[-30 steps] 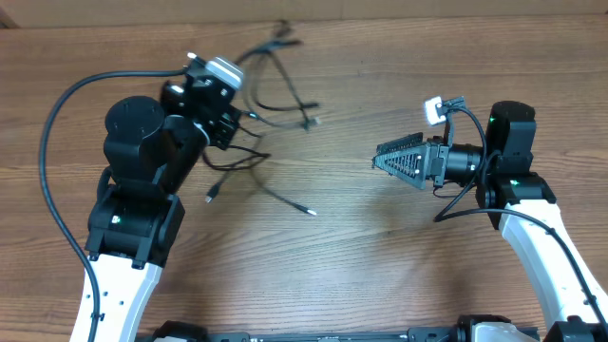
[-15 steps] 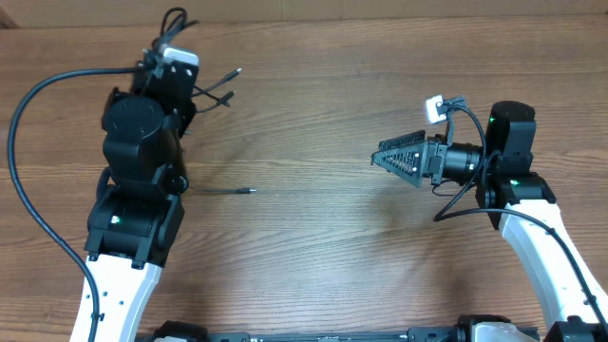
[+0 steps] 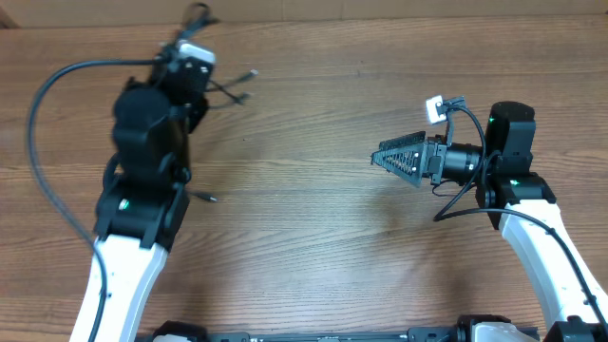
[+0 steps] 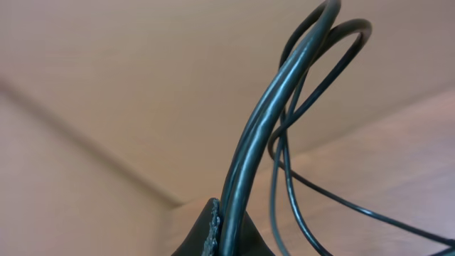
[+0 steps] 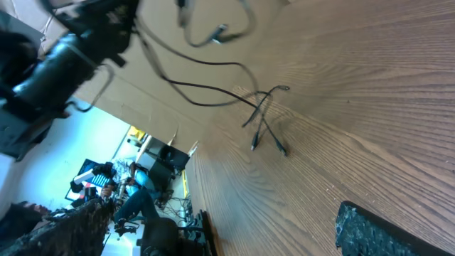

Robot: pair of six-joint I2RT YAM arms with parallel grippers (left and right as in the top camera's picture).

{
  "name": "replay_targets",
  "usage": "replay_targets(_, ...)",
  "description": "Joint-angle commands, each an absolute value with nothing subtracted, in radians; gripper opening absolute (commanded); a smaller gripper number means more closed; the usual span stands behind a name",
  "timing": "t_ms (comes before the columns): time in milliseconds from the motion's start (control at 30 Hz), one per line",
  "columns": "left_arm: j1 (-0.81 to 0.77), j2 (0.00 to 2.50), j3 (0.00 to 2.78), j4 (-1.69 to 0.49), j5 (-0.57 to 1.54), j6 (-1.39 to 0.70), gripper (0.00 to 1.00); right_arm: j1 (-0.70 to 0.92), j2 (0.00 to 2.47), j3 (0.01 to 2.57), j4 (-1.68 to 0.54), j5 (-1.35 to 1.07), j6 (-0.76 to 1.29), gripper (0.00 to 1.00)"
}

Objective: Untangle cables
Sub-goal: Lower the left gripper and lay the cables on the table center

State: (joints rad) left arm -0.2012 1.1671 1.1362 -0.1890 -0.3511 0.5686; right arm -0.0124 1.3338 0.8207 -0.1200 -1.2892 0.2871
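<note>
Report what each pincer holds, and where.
Left pincer grips the cables on a strand below its looped bend; right pincer is open, holding nothing.

The cables [image 4: 249, 135] are shown in glossy black; the tabletop [image 3: 313, 256] is marked by brown wood grain; the right pincer [image 3: 380, 158] is patterned with dark ridges.

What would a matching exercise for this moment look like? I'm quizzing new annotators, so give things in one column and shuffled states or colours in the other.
Things:
1. left gripper
2. right gripper
3. cables
4. table

States:
A. open, holding nothing
B. brown wood grain
C. shut on the cables
D. thin, black, pinched in a bunch

Pairs: 1-C, 2-A, 3-D, 4-B
</note>
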Motion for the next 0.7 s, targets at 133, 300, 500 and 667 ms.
replay_targets(133,-0.246,1.410,1.147,-0.236,0.034,0.385,0.30,-0.014,1.332,0.825,-0.118,-1.279,0.279,1.00)
replay_targets(300,-0.287,1.558,1.147,-0.235,0.142,0.354,1.00,-0.014,1.332,0.825,-0.118,-1.279,0.279,1.00)
replay_targets(500,-0.363,1.622,1.147,-0.226,0.181,0.355,1.00,-0.014,1.332,0.825,-0.118,-1.279,0.279,1.00)
replay_targets(667,-0.387,1.619,1.147,-0.205,0.181,0.354,1.00,-0.014,1.332,0.825,-0.118,-1.280,0.280,1.00)
